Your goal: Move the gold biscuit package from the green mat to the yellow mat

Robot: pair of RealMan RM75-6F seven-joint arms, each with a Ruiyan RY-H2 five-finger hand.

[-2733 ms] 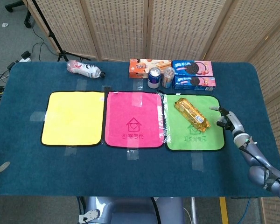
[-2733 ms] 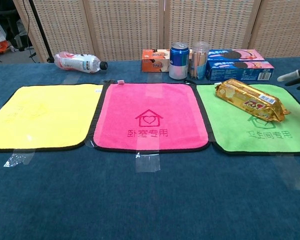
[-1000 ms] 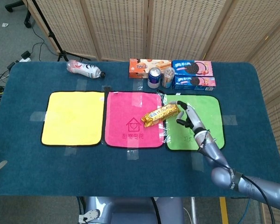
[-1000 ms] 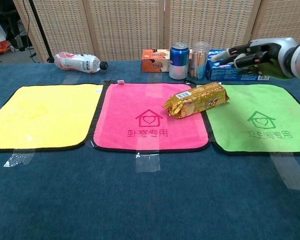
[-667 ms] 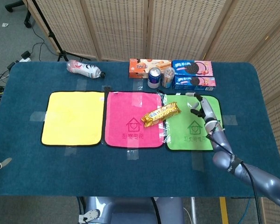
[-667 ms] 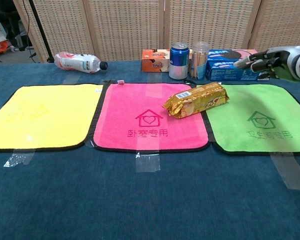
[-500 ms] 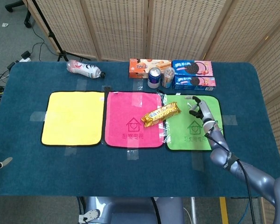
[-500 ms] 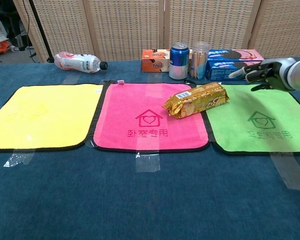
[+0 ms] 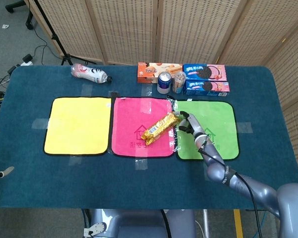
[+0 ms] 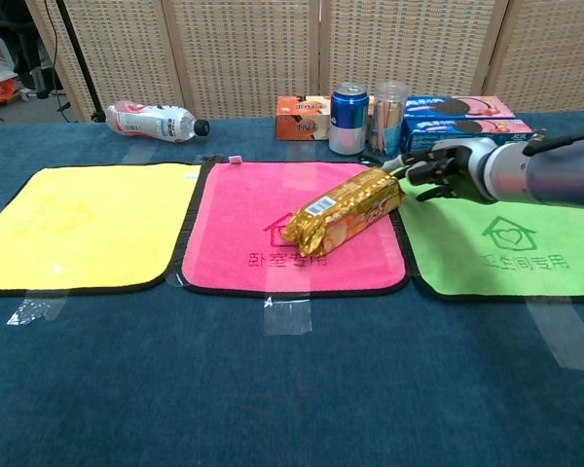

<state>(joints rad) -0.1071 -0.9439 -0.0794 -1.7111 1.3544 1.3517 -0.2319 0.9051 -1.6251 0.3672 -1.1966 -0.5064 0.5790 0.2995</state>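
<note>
Head view, progress: your gold biscuit package (image 9: 160, 127) is off the green mat (image 9: 223, 126) and lies on the pink mat (image 9: 129, 119); the yellow mat (image 9: 78, 125), beyond the far end of the package from your fingers, has nothing on it. By my reading you are about a third of the way there, with the rest of the pink mat left to cross.
Head view, right hand: your right hand (image 9: 187, 122) sits at the seam between the pink and green mats, its fingers reaching the near end of the package. They are loosely curled and not wrapped round it; this looks like a push, not a grasp.
Head view, left hand: two grey tips show at the left edge of the tabletop (image 9: 139, 183), spread wide apart.
Chest view, package: it runs diagonally away from your fingers (image 10: 430, 166), the near end raised slightly against them, the far end down on the pink mat. The wrapper is shiny gold film, crinkled, with a white barcode label toward the far end.
Chest view, fingers: they are slightly apart, tips at the package end, holding nothing.
Chest view, what is left: you must carry or slide the package further from your fingers, across the pink mat onto the yellow one.
</note>
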